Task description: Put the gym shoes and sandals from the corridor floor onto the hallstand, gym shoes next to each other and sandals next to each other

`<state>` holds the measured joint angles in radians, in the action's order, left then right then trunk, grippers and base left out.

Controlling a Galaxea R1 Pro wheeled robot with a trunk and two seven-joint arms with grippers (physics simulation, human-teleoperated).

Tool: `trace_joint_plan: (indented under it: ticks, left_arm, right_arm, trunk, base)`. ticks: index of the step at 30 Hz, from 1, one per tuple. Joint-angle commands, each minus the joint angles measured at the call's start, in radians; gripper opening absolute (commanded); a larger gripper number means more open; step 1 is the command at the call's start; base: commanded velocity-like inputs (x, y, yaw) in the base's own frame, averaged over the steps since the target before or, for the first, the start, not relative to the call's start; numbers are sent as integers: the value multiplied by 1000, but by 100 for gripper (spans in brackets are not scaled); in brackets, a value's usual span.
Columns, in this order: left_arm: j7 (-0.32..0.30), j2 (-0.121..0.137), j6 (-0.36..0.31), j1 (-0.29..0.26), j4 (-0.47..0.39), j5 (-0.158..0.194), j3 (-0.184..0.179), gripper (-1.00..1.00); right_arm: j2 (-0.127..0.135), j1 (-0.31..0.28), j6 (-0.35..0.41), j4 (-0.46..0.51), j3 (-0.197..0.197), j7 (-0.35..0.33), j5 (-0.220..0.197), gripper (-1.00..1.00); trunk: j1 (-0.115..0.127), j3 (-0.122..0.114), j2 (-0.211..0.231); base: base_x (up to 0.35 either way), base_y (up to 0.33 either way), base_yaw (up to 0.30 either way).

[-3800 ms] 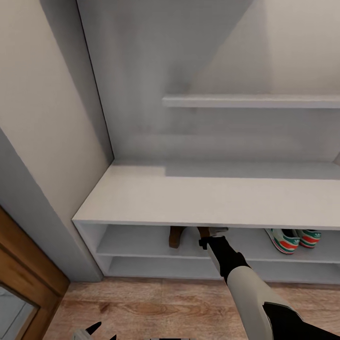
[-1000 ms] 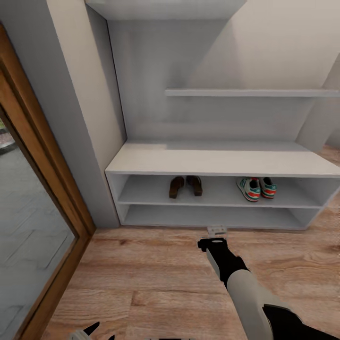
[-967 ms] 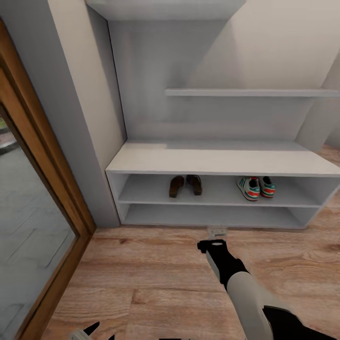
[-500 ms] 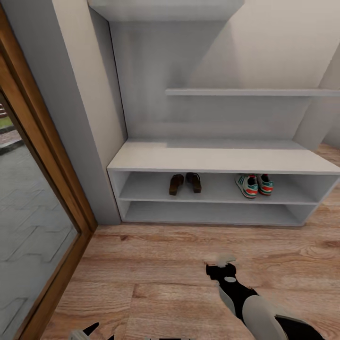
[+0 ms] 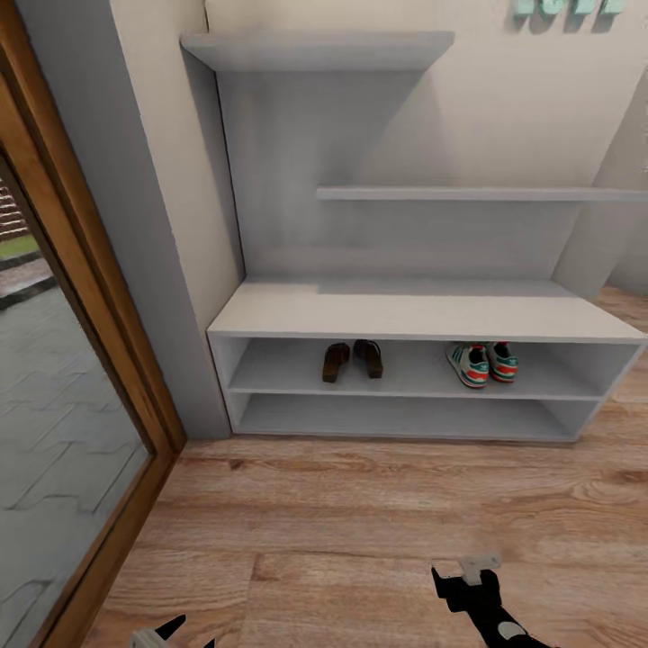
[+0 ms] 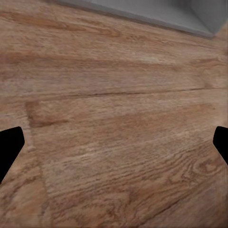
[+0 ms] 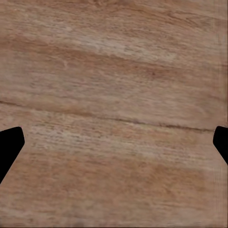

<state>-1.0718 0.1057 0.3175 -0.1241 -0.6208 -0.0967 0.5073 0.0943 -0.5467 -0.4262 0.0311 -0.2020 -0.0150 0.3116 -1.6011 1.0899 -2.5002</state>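
The pale grey hallstand [image 5: 423,315] stands against the wall. On its upper open shelf lie the two brown sandals [image 5: 336,362] [image 5: 368,357], side by side. Further right on the same shelf are the two cream gym shoes [image 5: 469,364] [image 5: 501,361], also side by side. My right gripper [image 5: 477,569] hangs low over the corridor floor [image 5: 342,522], well short of the rack. In the right wrist view the gripper [image 7: 114,145] is open over bare planks. The left gripper [image 5: 175,630] is at the head view's lower edge; the left wrist view shows it [image 6: 114,147] open above the floor.
A wood-framed glass door [image 5: 81,360] runs along the left, with a grey wall pillar [image 5: 153,225] between it and the rack. Two staggered wall shelves [image 5: 315,49] [image 5: 477,193] sit above the bench. Teal letters [image 5: 567,7] hang on the wall.
My right arm has drawn back from the sandals on the shelf towards me, its gripper empty. The view has pulled back and tilted up. The shoes have stayed put.
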Motion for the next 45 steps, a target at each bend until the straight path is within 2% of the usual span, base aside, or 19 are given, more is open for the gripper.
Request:
trace_joint_plan:
  ticks: [1,7,14,39,41,45]
  left_arm:
    - [-4,-1,5,-1,0,-10,7,100]
    - [0,6,5,4,1,-10,7,100]
    - [5,8,5,13,0,-9,7,100]
    - [7,11,-1,14,1,-9,10,100]
    - [7,11,-1,14,1,-9,14,100]
    - [7,11,1,14,1,-9,43,100]
  right_arm:
    - [3,6,-6,-1,-9,-14,8,100]
    - [18,38,-15,-1,-9,-67,9,100]
    - [28,52,-16,1,-9,-75,10,100]
    - [15,54,-13,-2,-8,-70,11,100]
    - [14,54,-13,-2,-8,-70,11,100]
    - [13,57,-13,-2,-8,-70,11,100]
  trunk:
    - [1,-3,0]
    - [20,-23,35]
    - [47,-45,84]
    - [143,-123,259]
    - [151,-129,273]
    - [166,-142,301]
  base:
    - [0,0,0]
    - [0,0,0]
    - [0,0,0]
    - [0,0,0]
    - [0,0,0]
    - [0,0,0]
